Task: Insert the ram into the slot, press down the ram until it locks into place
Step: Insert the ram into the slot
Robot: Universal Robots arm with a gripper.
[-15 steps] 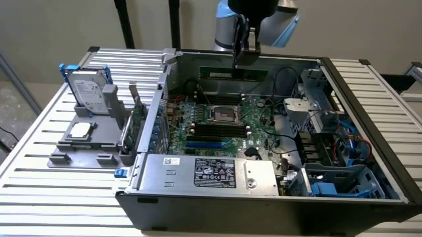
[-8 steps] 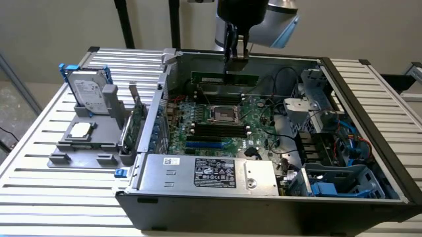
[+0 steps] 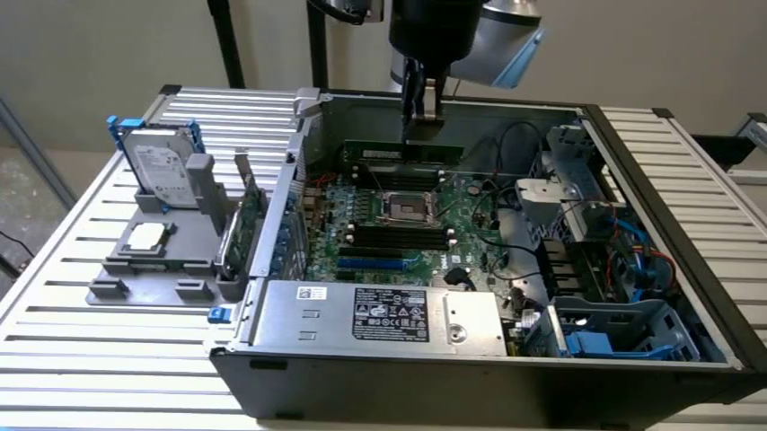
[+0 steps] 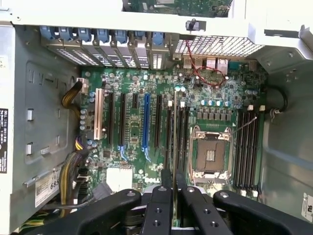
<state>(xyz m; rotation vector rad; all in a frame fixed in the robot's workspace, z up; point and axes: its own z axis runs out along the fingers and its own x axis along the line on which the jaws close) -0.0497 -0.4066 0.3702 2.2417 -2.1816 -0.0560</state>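
The gripper point(image 3: 422, 130) hangs over the open computer case point(image 3: 480, 373), its fingers point(image 4: 159, 205) clenched on the ram point(image 3: 401, 150), and the green stick sits level under the fingertips, well clear of the board below. From the wrist, the stick runs edge-on straight out from between the pads, a thin line lying along a bank of black sockets directly beneath the fingers. The slot point(image 4: 169, 142) I take as the target sits just to one side of that line, between the blue slot point(image 4: 145, 122) and the CPU socket point(image 4: 210, 152). My read: this is the lining-up stage, nothing seated yet. To do it well, the stick's lower edge has to run parallel to the slot and centred along it, with both ends coming down level so neither corner catches. Then the push goes straight down, even along the length, never tilted. I cannot tell whether the end latches are swung open. Contents now: the case holds the motherboard point(image 3: 414, 211) under the fingers, a silver power supply point(image 3: 383, 314) farther below them, and cables and a drive cage point(image 3: 587, 180) off to one side. Well away from the fingers, beyond the case wall, a grey fixture point(image 3: 132, 265) carries a hard drive point(image 3: 162, 166) standing upright in a blue bracket, a square chip point(image 3: 146, 236) lying flat, and a card point(image 3: 246, 220) on edge.
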